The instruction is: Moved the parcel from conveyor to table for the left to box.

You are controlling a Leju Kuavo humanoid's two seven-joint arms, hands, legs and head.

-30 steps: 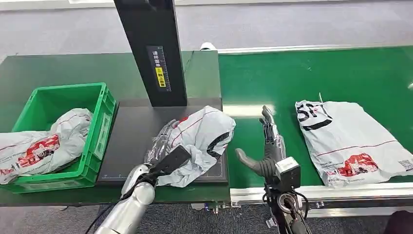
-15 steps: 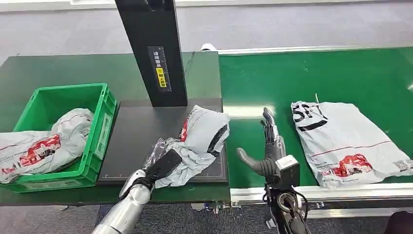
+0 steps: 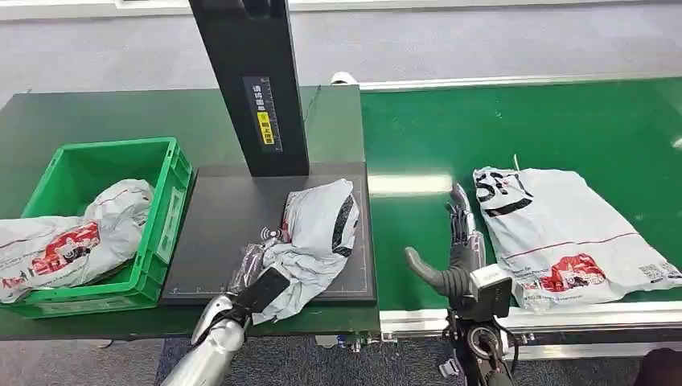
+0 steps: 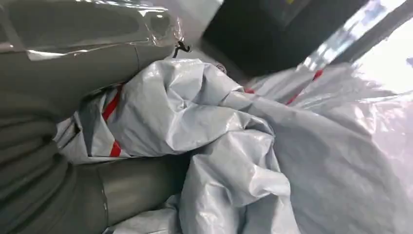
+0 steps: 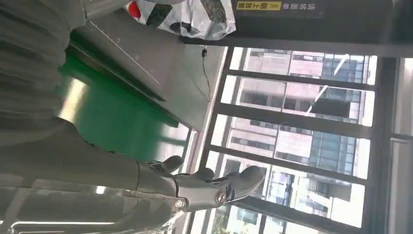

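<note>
With left hand (image 3: 256, 291) fingers clamped on the crumpled parcel (image 3: 314, 233), lift it clear over the green crate (image 3: 165, 211) wall; right hand (image 3: 450, 261) fingers hang apart, empty.

I see parcel (image 3: 315, 237): crumpled grey-white poly mailer, red stripes, black markings, bunched and folded over itself. Lies on dark platform (image 3: 225, 217) on tabletop (image 3: 96, 112), near platform's front right part, beside black column base. My left hand (image 3: 256, 288) grips its near lower edge; in left wrist view, wrinkled film (image 4: 234, 146) pressed between thumb and fingers. Green box (image 3: 165, 201) stands left of platform, well apart from parcel, already holding similar grey mailer (image 3: 76, 237). Conveyor (image 3: 418, 137) to right, green belt.
</note>
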